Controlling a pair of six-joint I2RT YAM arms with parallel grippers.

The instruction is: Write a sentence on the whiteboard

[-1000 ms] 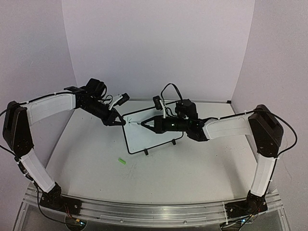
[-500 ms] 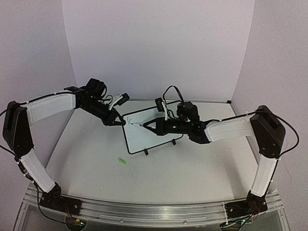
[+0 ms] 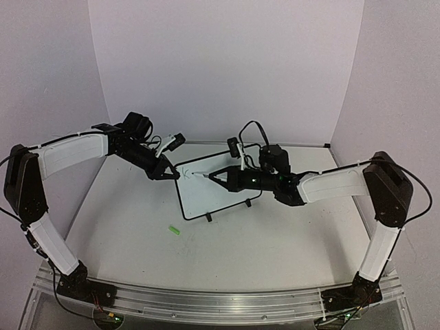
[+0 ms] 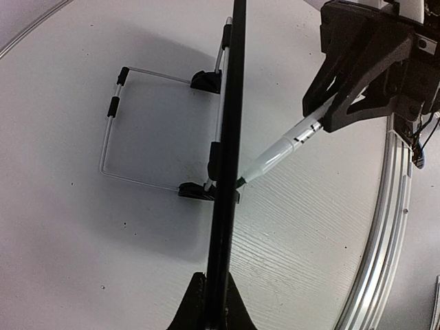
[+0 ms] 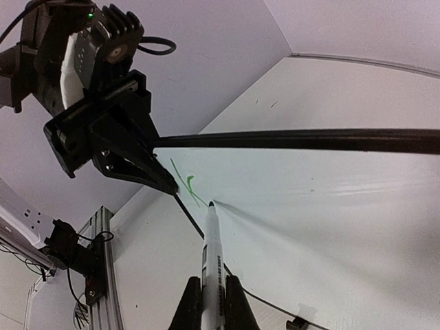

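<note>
Now, left tool (image 3: 170,174) clamping whiteboard (image 3: 206,198), right tool (image 3: 212,178) holding marker (image 5: 212,242) beside green strokes (image 5: 184,181)

In the left wrist view the whiteboard (image 4: 228,124) is seen edge-on between the fingers of the left gripper (image 4: 215,302), so its writing face is hidden. That gripper is cut off by the bottom edge. In the right wrist view the rear of the marker (image 5: 210,237) is covered by the right gripper (image 5: 212,302), and the whiteboard is cut by the right edge. The green writing (image 5: 184,180) just past the marker tip cannot be read. From above, a small green item (image 3: 174,231) on the desk (image 3: 289,240), well apart from both grippers, cannot be identified.
</note>
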